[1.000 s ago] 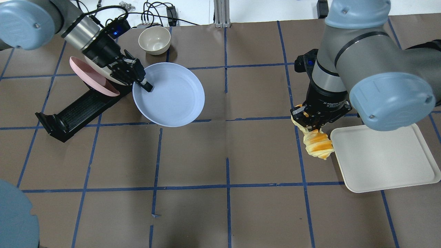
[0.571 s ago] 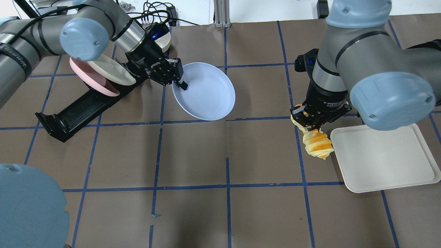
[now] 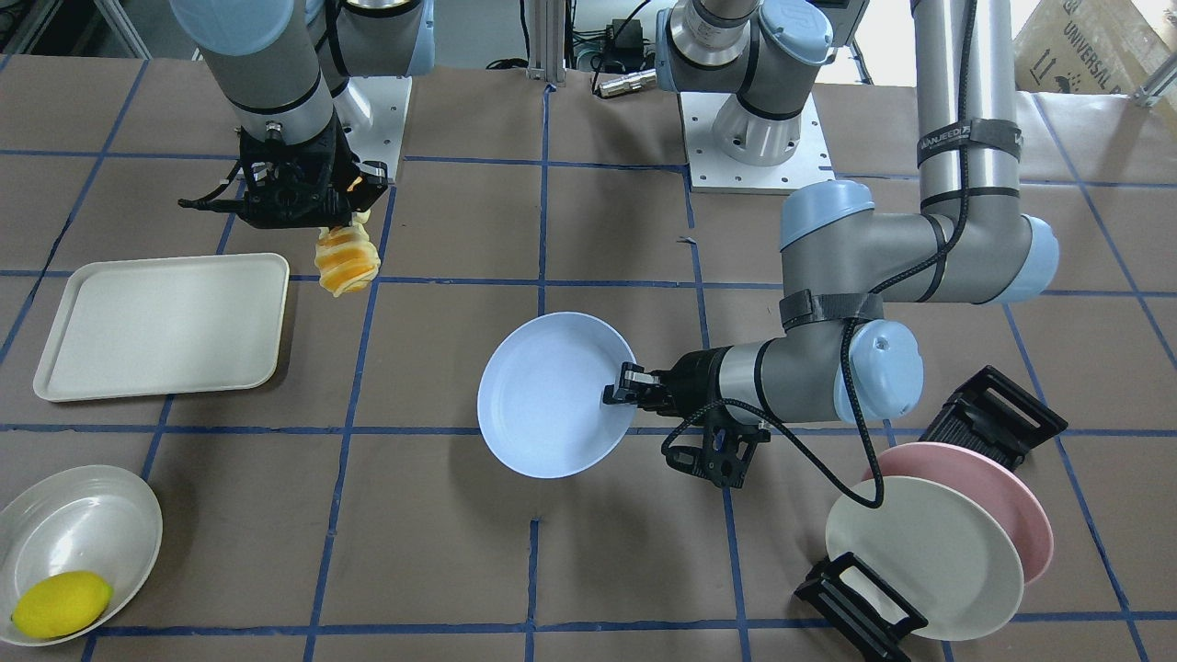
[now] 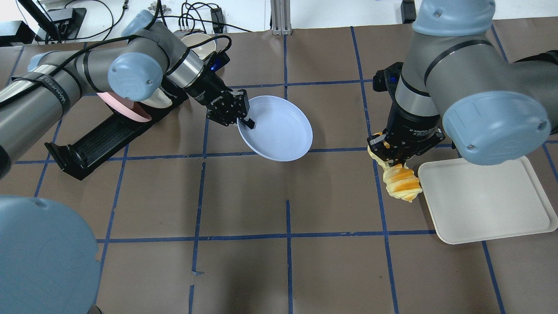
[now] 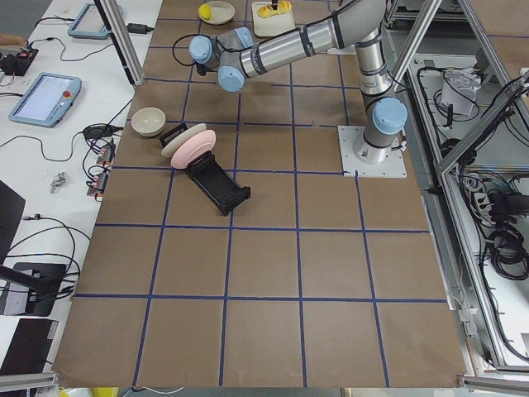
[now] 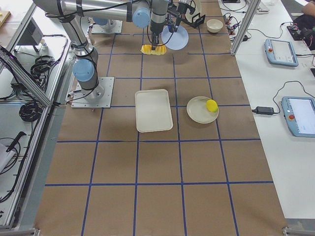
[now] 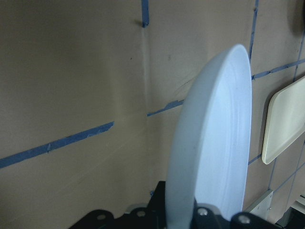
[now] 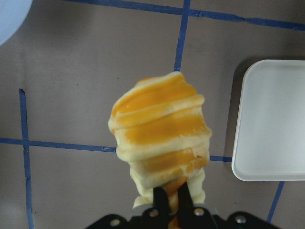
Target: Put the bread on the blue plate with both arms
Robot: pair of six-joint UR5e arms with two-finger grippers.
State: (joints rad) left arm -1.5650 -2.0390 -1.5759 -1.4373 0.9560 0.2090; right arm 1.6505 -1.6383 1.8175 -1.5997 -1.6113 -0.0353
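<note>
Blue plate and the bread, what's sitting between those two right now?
Nothing sits between the blue plate and the bread: only bare brown table paper crossed by blue tape lines, as the overhead exterior view shows.

From overhead I lose the gripped end of the bread (image 4: 403,185) behind the right gripper (image 4: 393,163), and the left arm's elbow (image 4: 130,76) covers most of the pink plate (image 4: 125,110), the cream plate (image 4: 159,100) and the bowl (image 4: 197,40) at 11 o'clock. On the left wrist camera the blue plate (image 7: 214,143) is edge-on, its lower rim buried in the left gripper (image 7: 186,215), and the tray (image 7: 283,119) is cut off at 3 o'clock. In the left-end view the bread and lemon (image 5: 204,10) at 12 o'clock are small, but I can make them out.
</note>
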